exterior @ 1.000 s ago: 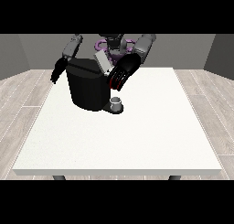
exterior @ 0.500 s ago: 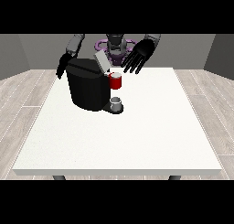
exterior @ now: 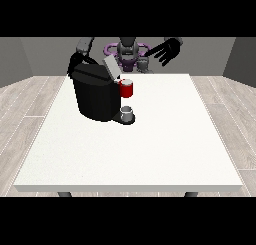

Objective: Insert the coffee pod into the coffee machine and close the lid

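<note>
The black coffee machine (exterior: 95,96) stands on the left half of the white table (exterior: 150,149), its grey lid flap (exterior: 111,67) tilted up. A red thing at the machine (exterior: 127,89) shows at its front. Below that, a grey thing (exterior: 127,111) sits on the machine's base. Another small grey thing (exterior: 143,64) stands at the table's far edge, near the robot's body. The hand at the view's right (exterior: 167,51) is raised above the far edge with straight, spread fingers and holds nothing. The hand at the view's left (exterior: 75,65) is behind the machine's top left corner and mostly hidden.
The robot's torso (exterior: 128,51) stands behind the table's far edge. White tabletop stretches from the machine to the near edge and to the right. Wooden floor surrounds the table.
The hand at the view's right has lifted from the machine's front up and to the right, uncovering the red thing. The hand at the view's left has moved from beside the machine to behind its top left corner.
</note>
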Robot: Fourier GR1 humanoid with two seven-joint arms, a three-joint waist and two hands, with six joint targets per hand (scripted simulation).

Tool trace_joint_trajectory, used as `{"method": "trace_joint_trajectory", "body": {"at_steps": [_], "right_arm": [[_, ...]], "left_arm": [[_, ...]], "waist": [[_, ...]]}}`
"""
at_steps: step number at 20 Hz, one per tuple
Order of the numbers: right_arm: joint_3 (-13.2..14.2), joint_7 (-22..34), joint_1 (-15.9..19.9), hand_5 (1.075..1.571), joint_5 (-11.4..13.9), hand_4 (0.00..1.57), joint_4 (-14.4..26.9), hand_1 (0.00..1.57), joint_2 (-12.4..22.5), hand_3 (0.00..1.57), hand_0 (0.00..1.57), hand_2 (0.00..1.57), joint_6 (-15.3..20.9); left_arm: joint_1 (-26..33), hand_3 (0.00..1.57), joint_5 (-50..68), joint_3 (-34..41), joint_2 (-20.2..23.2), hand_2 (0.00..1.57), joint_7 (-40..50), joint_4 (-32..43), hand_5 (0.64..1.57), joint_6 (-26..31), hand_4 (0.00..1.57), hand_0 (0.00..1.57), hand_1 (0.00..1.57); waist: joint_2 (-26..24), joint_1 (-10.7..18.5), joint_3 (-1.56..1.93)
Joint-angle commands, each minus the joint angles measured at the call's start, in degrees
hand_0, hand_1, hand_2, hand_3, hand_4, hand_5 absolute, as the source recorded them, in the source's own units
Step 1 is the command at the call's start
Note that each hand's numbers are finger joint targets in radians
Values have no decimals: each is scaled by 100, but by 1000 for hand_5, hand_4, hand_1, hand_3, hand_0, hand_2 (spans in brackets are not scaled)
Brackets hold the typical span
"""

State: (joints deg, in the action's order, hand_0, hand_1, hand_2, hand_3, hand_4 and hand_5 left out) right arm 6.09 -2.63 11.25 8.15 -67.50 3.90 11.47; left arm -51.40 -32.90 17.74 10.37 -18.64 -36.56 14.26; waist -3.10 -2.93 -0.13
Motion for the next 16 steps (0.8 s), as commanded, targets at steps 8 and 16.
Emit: {"method": "trace_joint_trajectory", "body": {"at_steps": [8,16], "right_arm": [[-118,59,-37,1571,-430,0,-490,0,113,0,0,0,-756],[-265,333,270,1571,-233,80,-760,0,530,0,0,0,-1086]], "left_arm": [[1719,0,836,350,-1012,0,-6,75,1571,273,323,0,0],[2460,0,1431,73,-1033,0,123,-636,1571,418,353,0,0]], "waist": [[-1427,994,15],[-1450,1146,15]]}}
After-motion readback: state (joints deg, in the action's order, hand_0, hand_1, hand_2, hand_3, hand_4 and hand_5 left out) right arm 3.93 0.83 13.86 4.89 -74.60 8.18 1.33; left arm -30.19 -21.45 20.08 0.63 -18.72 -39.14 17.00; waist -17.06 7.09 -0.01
